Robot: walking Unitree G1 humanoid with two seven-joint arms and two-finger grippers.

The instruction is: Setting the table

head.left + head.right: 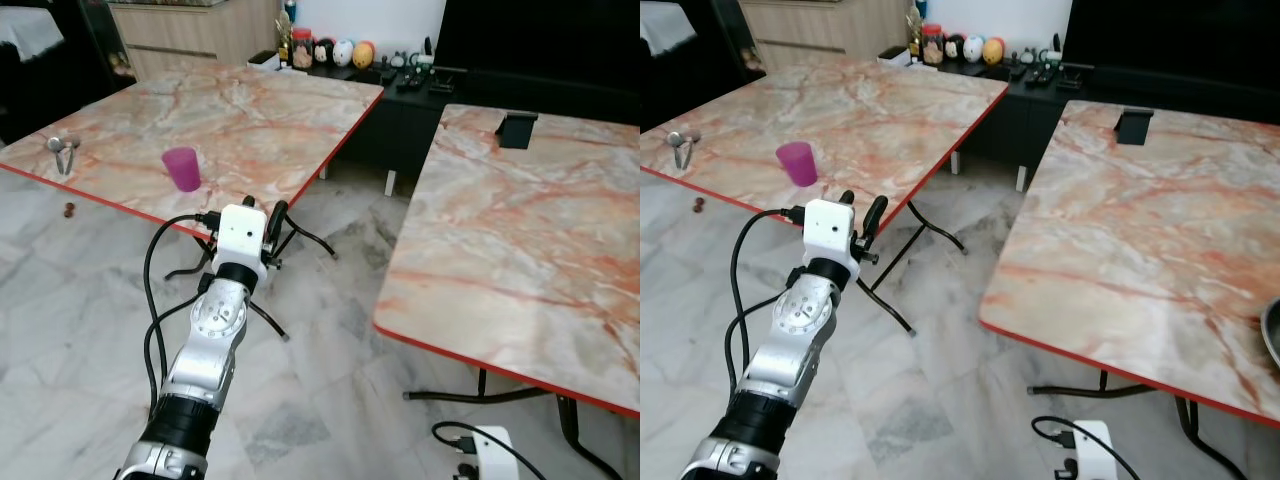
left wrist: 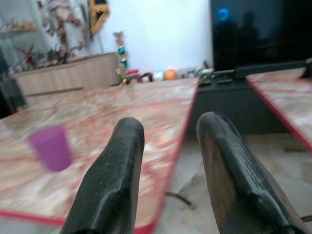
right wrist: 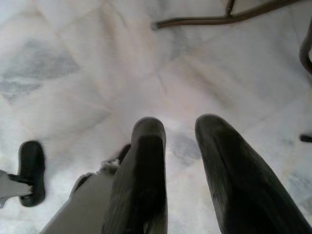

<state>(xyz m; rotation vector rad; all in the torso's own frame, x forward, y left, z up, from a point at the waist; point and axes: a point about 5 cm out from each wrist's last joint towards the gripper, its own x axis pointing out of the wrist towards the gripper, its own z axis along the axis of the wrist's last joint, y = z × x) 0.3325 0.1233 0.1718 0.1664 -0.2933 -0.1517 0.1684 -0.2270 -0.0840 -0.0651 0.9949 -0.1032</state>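
A purple cup stands upright near the front edge of the left marble table. My left gripper is raised just in front of that edge, to the right of the cup and apart from it. In the left wrist view its fingers are open with nothing between them, and the cup sits off to one side ahead. A metal utensil lies at the table's left corner. My right gripper hangs low over the floor, open and holding nothing.
A second marble table stands to the right with a black stand at its far end and a metal rim at its right edge. A tiled aisle runs between the tables. A low cabinet with small ornaments lines the back wall.
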